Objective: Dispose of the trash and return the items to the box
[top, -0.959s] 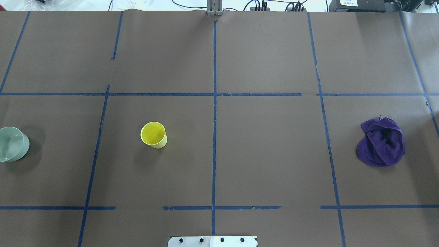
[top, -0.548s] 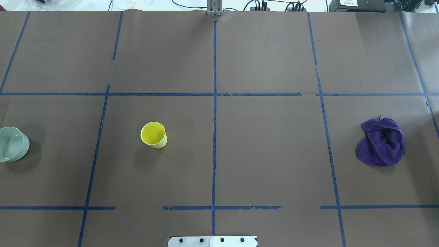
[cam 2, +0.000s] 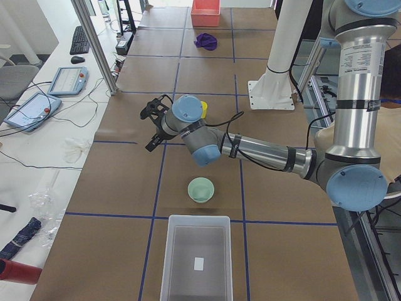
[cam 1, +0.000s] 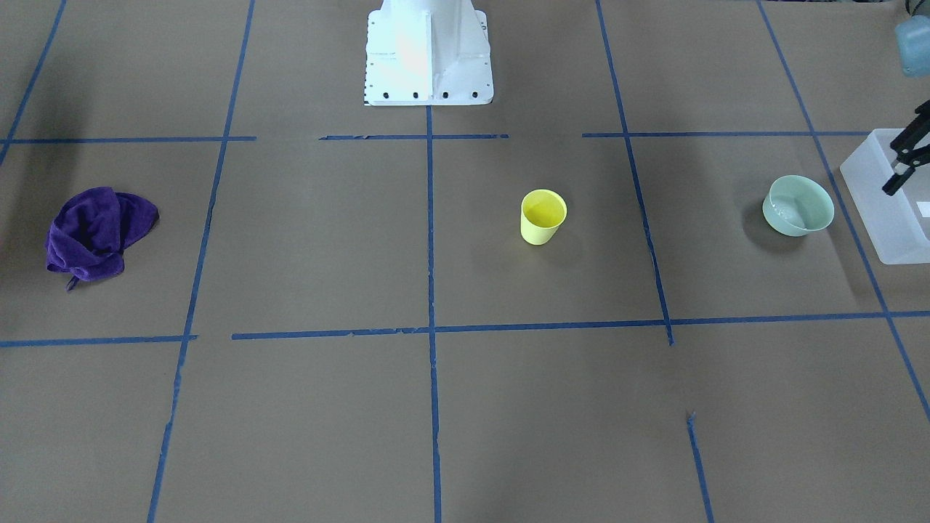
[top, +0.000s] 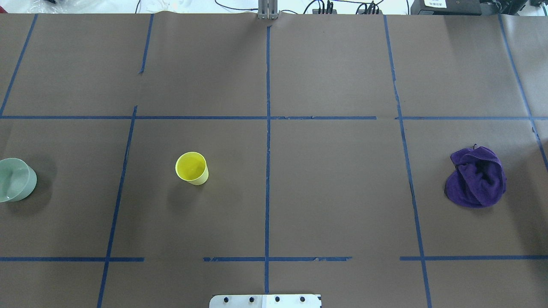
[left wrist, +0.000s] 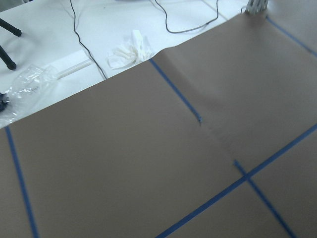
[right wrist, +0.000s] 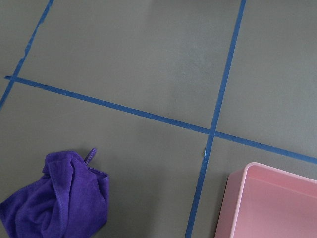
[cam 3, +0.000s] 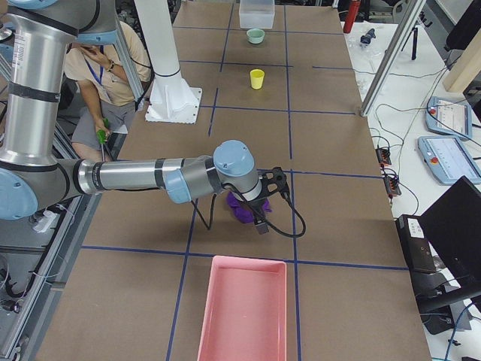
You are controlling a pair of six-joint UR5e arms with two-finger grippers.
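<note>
I have the small yellow plastic tumbler cup [top: 192, 167] standing upright on the brown paper-covered table [top: 334, 188]. In the overhead view it sits at 8 o'clock from the centre tape cross. Further out at 9 o'clock, cut by the frame edge, is the shallow glossy mint-green bowl [top: 15, 179], mouth up.

In the left-side view the translucent frosted-white rectangular plastic bin [cam 2: 172, 263] sits at 6 o'clock from the bowl, near it but apart, its small white label showing. Cup and bowl are both out on the table, not in the bin.

My left gripper [cam 2: 149, 130] hangs in the air at 11 o'clock from the bowl in that view. Its black fingers are spread wide with nothing between them.

Over at 3 o'clock in the overhead view lies the crumpled purple cloth [top: 476, 177]. My right gripper [cam 3: 270, 201] is above it in the right-side view. From that angle I can't tell whether it is spread or closed. The shallow pink plastic tray [cam 3: 242, 312] lies at 6 o'clock from the cloth there, apart from it.
</note>
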